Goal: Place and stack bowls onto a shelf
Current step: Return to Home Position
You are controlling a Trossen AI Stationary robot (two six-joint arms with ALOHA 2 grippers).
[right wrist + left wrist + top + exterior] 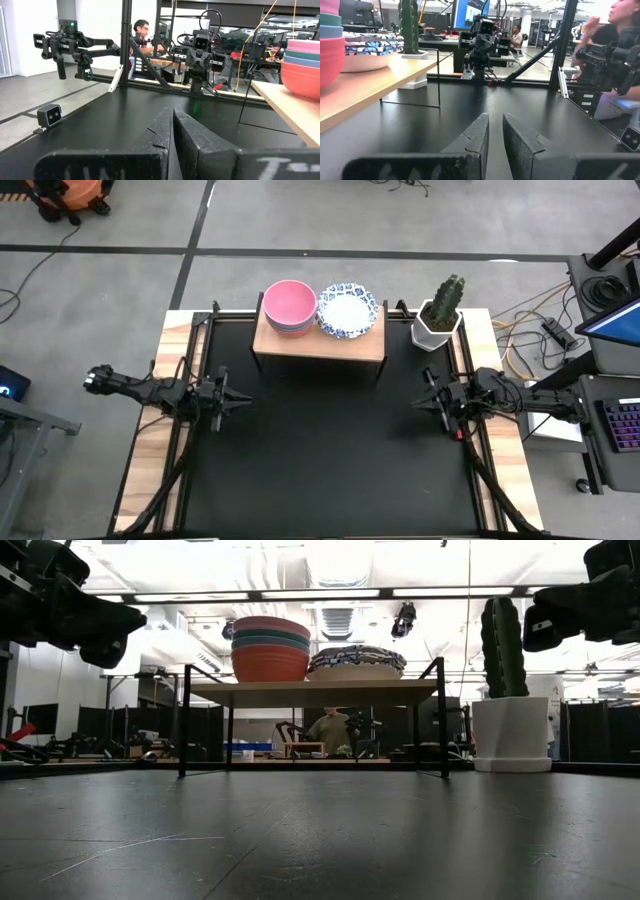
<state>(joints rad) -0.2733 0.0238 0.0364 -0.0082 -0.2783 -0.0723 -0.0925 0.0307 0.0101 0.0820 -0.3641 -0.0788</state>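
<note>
Now, at nine o'clock on the black tabletop, the left gripper hangs narrow and empty, well apart from the work; a parked pose, I judge. At twelve o'clock the shelf carries two stacks side by side: the plain bowls, pink on top, then the patterned white bowls. The cactus pot at one o'clock crowds the shelf's right end. At three o'clock the right gripper mirrors the left, fingers nearly together, holding nothing.
</note>
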